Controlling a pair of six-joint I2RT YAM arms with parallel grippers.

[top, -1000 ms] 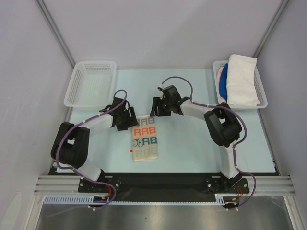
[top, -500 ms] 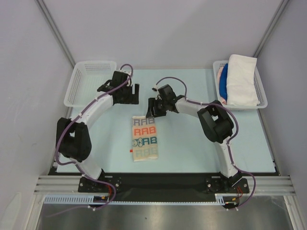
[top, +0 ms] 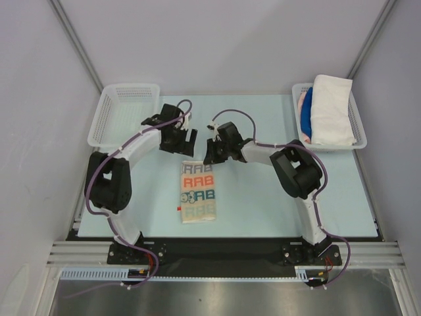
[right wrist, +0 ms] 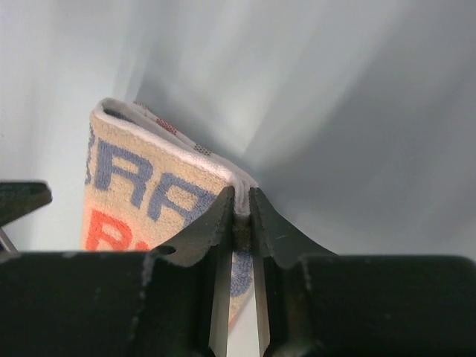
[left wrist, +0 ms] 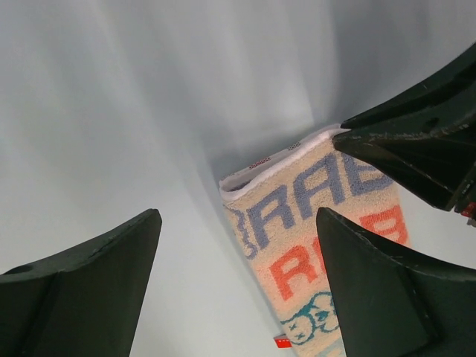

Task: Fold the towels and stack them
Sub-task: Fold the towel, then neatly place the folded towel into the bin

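Four towels are showing in all. One cream lettered towel (top: 198,191) is lying on the single worktop (top: 276,204), carrying four rows of lettering and one small red tag (top: 178,207) at its left edge. Three more are sitting in the far right basket (top: 359,131): one white towel (top: 331,108), one blue towel (top: 307,120) and one pink towel (top: 302,99), the last two peeking out only as slivers. Two white mesh baskets are standing along the far edge, counting that one and the far left basket (top: 128,86). Two arms are reaching over the worktop, the left arm (top: 108,187) and the right arm (top: 299,171).
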